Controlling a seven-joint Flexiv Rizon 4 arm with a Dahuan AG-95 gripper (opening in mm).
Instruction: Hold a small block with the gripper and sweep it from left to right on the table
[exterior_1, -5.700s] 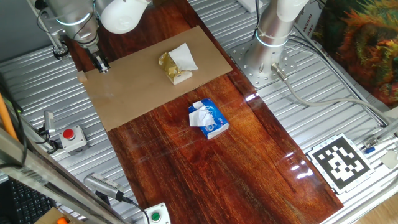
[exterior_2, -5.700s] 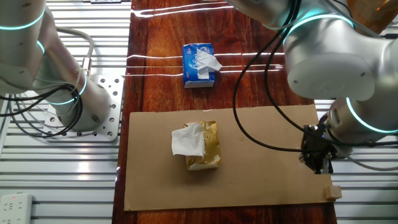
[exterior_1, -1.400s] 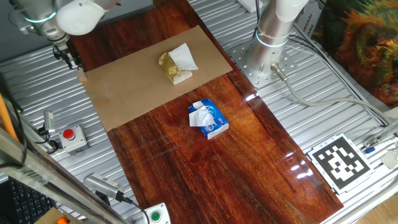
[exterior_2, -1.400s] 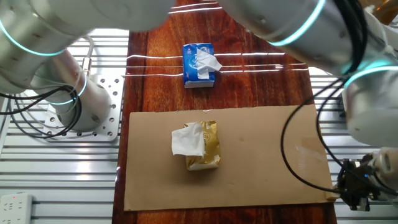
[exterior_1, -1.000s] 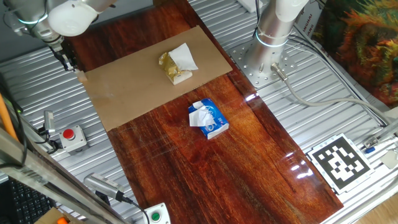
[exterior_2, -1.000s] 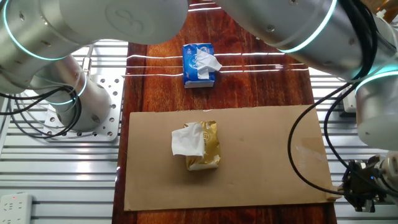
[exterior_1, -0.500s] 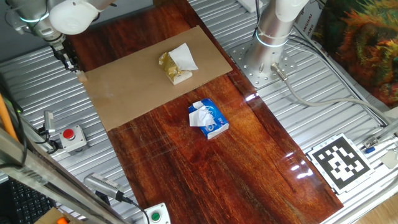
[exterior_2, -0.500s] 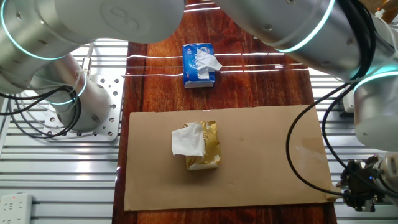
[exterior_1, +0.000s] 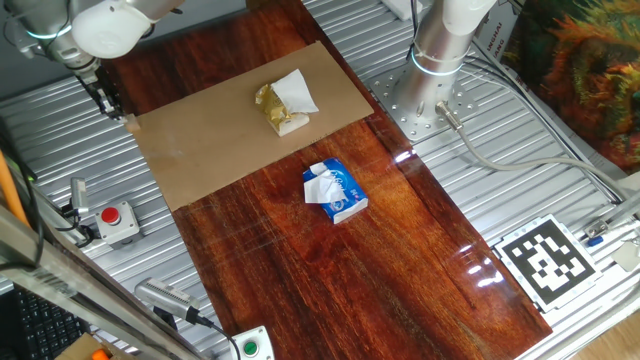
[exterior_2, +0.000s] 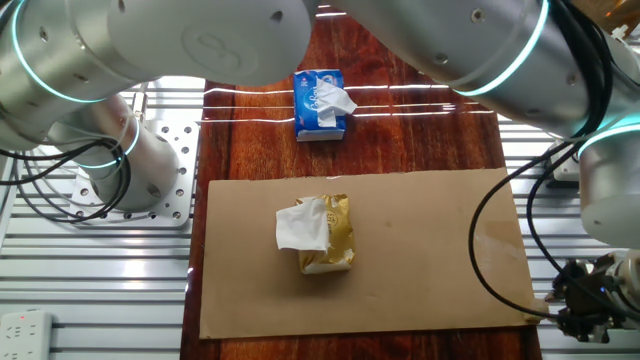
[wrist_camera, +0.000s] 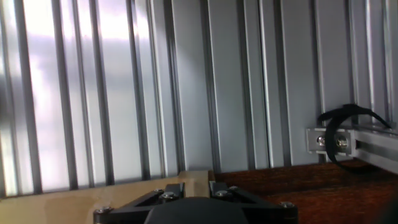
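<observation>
The small block (wrist_camera: 196, 179) is a pale tan cube that sits between my gripper's (wrist_camera: 196, 186) black fingers in the hand view and fills the gap between them. In one fixed view the gripper (exterior_1: 108, 102) is low at the far left corner of the cardboard sheet (exterior_1: 240, 120) on the table (exterior_1: 300, 260), and the block (exterior_1: 129, 119) is a tan speck at its tip. In the other fixed view the gripper (exterior_2: 588, 312) is at the sheet's lower right corner, and the block (exterior_2: 545, 299) peeks out at its left side.
A yellowish crumpled lump with white paper (exterior_1: 282, 103) lies on the cardboard. A blue-and-white packet (exterior_1: 336, 190) lies on the bare wood. Ribbed metal (exterior_1: 60, 140) surrounds the table. A second arm column (exterior_1: 445, 40) stands at the far right. A red button box (exterior_1: 115, 220) is at the left.
Over the last second the gripper has moved sideways to the cardboard's corner by the block and opened a little. Nothing else has moved.
</observation>
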